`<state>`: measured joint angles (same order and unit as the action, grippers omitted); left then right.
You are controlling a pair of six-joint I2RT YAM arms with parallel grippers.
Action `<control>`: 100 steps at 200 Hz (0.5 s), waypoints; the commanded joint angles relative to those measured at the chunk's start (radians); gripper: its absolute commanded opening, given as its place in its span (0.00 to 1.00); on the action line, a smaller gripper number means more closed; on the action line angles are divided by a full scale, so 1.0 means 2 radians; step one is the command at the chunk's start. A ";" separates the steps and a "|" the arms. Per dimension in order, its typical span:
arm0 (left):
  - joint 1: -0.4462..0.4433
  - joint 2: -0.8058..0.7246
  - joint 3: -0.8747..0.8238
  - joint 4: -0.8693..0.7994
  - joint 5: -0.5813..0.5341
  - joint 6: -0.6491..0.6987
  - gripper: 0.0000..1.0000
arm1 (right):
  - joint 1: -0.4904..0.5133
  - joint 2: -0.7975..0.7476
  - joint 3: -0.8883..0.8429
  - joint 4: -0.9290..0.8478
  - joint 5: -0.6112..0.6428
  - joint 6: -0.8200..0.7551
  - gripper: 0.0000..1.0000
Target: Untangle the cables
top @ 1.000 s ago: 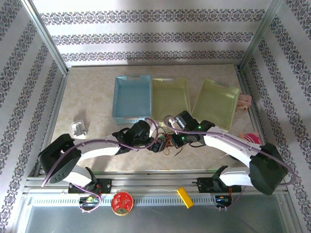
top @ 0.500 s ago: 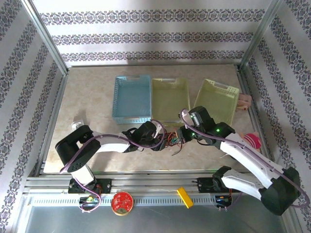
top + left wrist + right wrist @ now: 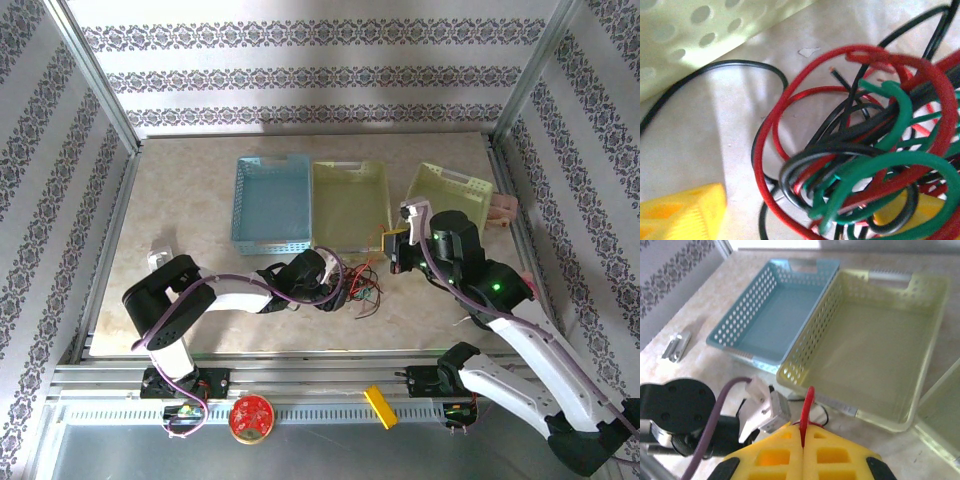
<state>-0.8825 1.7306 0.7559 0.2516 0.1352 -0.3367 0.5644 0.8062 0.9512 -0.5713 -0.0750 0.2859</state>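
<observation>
Desk [image 3: 200, 220]: cables [image 3: 358, 287] lie near centre, just in front of the yellow-green basket [image 3: 350, 205]. In the last second the right arm [image 3: 500, 300] has pulled up and back off the cables toward that basket. It reads as one strand being drawn free, the rest still knotted. Left pincer [image 3: 338, 290] sits at the cables, pads [image 3: 680, 215] apart, wires loose between them. Right pincer [image 3: 804, 436] is pressed together on a red strand [image 3: 807, 407].

We see a robotics lab cell, aluminium frame [image 3: 98, 78], patterned wall panels [image 3: 320, 75], counter [image 3: 190, 200], robot arms [image 3: 235, 293] bolted to a rail [image 3: 320, 372].
</observation>
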 commanded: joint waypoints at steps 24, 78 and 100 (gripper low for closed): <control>-0.004 0.038 -0.005 -0.008 0.004 0.000 0.46 | -0.010 -0.018 0.053 0.046 0.056 -0.018 0.00; -0.004 0.045 -0.009 -0.008 0.003 -0.003 0.10 | -0.026 -0.028 0.090 0.078 0.176 -0.059 0.00; -0.005 0.035 -0.013 -0.008 0.000 -0.004 0.02 | -0.066 -0.010 0.107 0.086 0.219 -0.074 0.00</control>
<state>-0.8772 1.7721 0.7597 0.3145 0.1051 -0.3462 0.5018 0.7620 1.1114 -0.4606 0.1959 0.1959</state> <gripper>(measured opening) 0.100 0.044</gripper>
